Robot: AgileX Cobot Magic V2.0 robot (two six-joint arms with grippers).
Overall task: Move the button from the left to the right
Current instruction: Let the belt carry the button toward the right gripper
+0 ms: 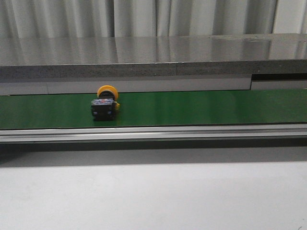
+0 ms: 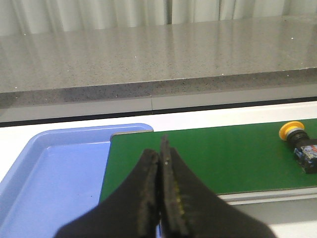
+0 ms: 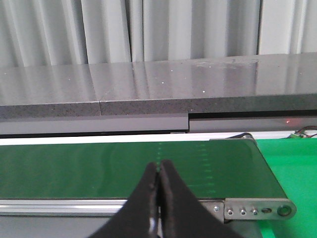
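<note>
One button point(image 1: 105, 102) lies on its side on the green belt point(image 1: 201, 108), toward the worktop's left end. Both the left gripper point(image 2: 160, 163) and right gripper point(image 3: 159, 181) are pressed together, empty. It looks light, rigid; its blocky black body offers flatter faces than the slippery round cap.

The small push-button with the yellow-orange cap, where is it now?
In the front view, the yellow-orange capped push-button with a black body lies on the green conveyor belt, left of centre, with neither gripper near it.
</note>
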